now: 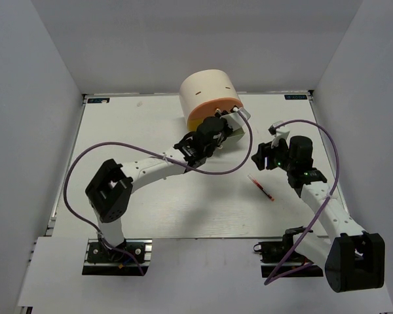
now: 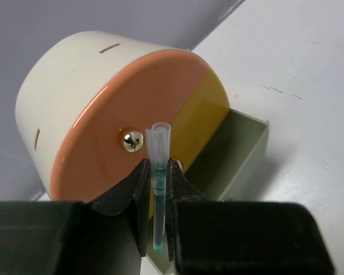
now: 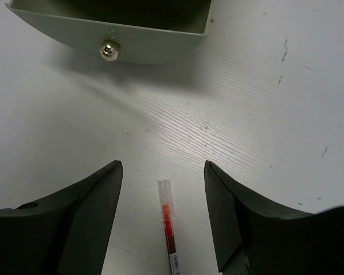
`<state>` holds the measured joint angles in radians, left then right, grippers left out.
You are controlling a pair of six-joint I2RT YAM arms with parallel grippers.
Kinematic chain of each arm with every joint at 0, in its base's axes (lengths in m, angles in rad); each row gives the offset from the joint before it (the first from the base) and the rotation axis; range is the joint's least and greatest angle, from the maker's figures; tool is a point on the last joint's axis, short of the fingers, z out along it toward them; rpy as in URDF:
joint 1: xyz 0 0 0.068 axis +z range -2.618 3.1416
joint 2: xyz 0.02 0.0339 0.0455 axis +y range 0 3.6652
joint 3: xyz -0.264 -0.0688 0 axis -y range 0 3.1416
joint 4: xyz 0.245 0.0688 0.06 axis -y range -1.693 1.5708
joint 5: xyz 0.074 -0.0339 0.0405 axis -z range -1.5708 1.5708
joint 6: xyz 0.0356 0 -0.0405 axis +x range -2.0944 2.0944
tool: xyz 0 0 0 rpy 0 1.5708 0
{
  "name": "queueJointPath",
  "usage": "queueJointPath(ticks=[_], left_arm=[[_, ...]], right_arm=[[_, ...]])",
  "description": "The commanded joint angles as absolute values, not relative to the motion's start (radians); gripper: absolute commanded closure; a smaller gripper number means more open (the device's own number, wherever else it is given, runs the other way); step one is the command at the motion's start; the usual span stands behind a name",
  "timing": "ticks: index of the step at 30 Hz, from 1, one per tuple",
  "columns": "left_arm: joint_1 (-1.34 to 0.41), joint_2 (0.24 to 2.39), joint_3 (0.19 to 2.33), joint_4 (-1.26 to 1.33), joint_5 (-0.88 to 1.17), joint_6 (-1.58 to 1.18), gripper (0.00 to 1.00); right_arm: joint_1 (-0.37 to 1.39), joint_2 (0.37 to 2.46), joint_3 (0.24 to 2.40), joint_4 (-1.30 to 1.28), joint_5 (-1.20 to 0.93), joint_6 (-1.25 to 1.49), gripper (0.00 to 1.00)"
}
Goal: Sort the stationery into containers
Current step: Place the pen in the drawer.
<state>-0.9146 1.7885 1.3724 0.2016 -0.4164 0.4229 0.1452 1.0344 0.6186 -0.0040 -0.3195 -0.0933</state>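
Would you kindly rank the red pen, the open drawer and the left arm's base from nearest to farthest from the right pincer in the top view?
1. red pen, just below the right pincer.
2. open drawer, up-left.
3. left arm's base, far bottom-left.

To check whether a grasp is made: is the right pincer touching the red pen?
Apart. The right wrist view shows the red pen lying inside the open right pincer, with table showing on each side of it.

White links, black joint housings on left arm (image 1: 147, 171), right arm (image 1: 324, 203). Purple cable (image 1: 67, 186) loops along each. Green light (image 1: 306, 174) near right wrist. Matte black wedge fingers (image 3: 97, 212) on left gripper (image 2: 156, 175), right gripper (image 3: 163, 172).
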Motion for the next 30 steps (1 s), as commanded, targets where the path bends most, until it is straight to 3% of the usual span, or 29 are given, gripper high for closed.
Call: queueJointPath(ticks=[1,11,15,21,30], left_arm=[[-0.891,1.819,1.407,0.304,-0.442,0.514,1.00],[-0.873,1.893,1.416,0.342,-0.494,0.493,1.00],[-0.873,1.893,1.436,0.342,-0.494,0.483,0.69],[-0.873,1.893,1.447,0.342,-0.503,0.462,0.31],[-0.904,1.765,1.447,0.280,-0.514,0.396,0.16]], right_arm=[[0.137,1.014,0.610,0.026,-0.339,-0.103,0.35],[0.127,1.022,0.604,0.018,-0.313,-0.120,0.28],[0.121,1.038,0.607,0.008,-0.308,-0.139,0.22],[0.118,1.074,0.604,-0.029,-0.324,-0.230,0.22],[0.120,1.112,0.610,-0.066,-0.364,-0.334,0.22]])
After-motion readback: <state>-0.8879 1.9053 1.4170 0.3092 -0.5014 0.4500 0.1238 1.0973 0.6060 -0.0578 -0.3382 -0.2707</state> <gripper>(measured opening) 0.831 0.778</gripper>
